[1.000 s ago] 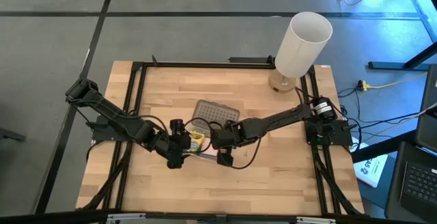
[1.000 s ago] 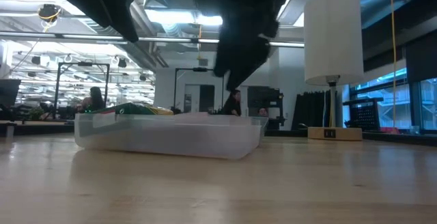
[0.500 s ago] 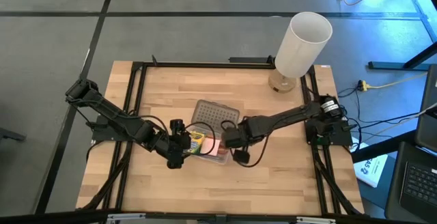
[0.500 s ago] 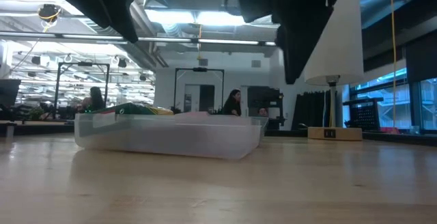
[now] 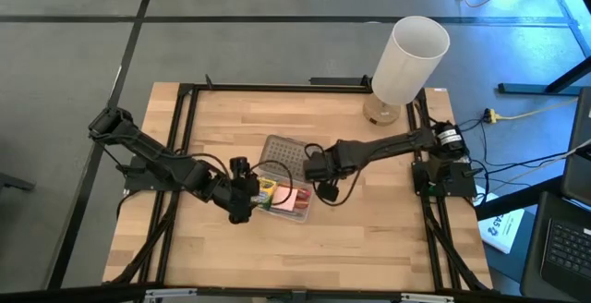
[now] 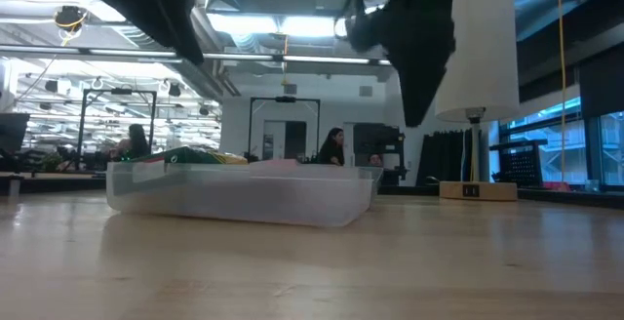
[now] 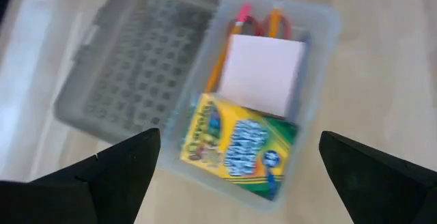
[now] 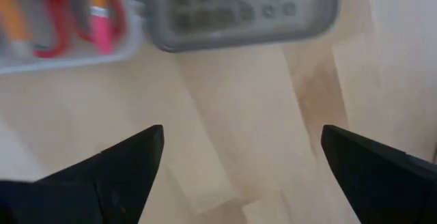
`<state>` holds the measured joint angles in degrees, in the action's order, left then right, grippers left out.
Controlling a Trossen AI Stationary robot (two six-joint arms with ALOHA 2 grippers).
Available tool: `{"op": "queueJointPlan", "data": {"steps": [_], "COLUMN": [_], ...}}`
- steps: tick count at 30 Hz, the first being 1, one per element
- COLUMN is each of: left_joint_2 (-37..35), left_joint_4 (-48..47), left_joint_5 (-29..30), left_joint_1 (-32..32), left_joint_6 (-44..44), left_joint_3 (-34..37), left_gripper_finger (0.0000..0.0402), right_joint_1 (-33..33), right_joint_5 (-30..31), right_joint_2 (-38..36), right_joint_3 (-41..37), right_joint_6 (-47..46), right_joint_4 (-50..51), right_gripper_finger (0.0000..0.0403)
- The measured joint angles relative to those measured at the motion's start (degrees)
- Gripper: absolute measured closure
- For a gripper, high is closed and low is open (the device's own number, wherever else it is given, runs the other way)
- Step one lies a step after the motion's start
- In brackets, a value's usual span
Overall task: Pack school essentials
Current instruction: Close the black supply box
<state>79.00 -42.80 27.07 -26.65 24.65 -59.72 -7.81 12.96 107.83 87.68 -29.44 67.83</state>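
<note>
A clear box (image 5: 282,197) sits mid-table with its bottom on the wood. Its grey dotted lid (image 5: 288,152) lies open flat on the far side. Inside, the left wrist view shows the green-and-yellow crayon box (image 7: 239,149), the pink block (image 7: 263,74), the orange pencil (image 7: 218,67) and the red scissors handles (image 7: 256,24); I cannot make out the pen. My left gripper (image 5: 246,199) (image 7: 239,136) hovers open over the box's left end. My right gripper (image 5: 312,166) (image 8: 242,132) hangs open above bare table right of the lid (image 8: 239,9), touching nothing.
The tall white cylinder (image 5: 409,58) stands on a wooden base at the table's far right corner. A black frame runs along the table edges (image 5: 189,118). Bare wood lies near and to the right of the box. In the low view the box (image 6: 239,193) stands left of centre.
My right gripper rose from low over the box's right end and drew back toward the table's right and far side, ending beside the lid. The pink block, hidden under it before, now shows lying in the box. The box stayed in place.
</note>
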Motion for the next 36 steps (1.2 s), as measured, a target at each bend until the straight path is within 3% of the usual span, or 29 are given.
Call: {"op": "queueJointPlan", "data": {"steps": [3,7,13,18,23,36], "left_joint_2": [0.0,0.2,0.2,0.2,0.2,0.7], "left_joint_4": [-2.3,-6.9,-5.8,0.3,7.9,7.4], "left_joint_5": [0.4,-4.3,-7.3,-12.3,-15.2,-12.6], "left_joint_1": [1.6,5.4,8.6,11.5,14.0,15.9], "left_joint_6": [1.3,5.6,12.7,18.3,18.5,19.7], "left_joint_3": [0.0,0.1,5.2,12.2,15.9,16.5], "left_gripper_finger": [0.0008,0.0008,0.0008,0.0008,0.0008,0.0008], "right_joint_1": [2.1,4.5,8.1,11.5,14.3,17.9], "right_joint_5": [-0.5,-0.9,1.3,3.5,3.9,3.5], "right_joint_2": [0.0,0.0,0.0,0.1,0.1,0.1], "right_joint_3": [-2.4,-4.9,-7.4,-10.3,-13.1,-19.4], "right_joint_6": [0.2,0.3,1.6,2.3,3.1,7.4], "right_joint_4": [0.0,-0.5,-1.9,-3.1,-6.6,-17.7], "right_gripper_finger": [0.0008,0.0008,0.0008,0.0008,0.0008,0.0008]}}
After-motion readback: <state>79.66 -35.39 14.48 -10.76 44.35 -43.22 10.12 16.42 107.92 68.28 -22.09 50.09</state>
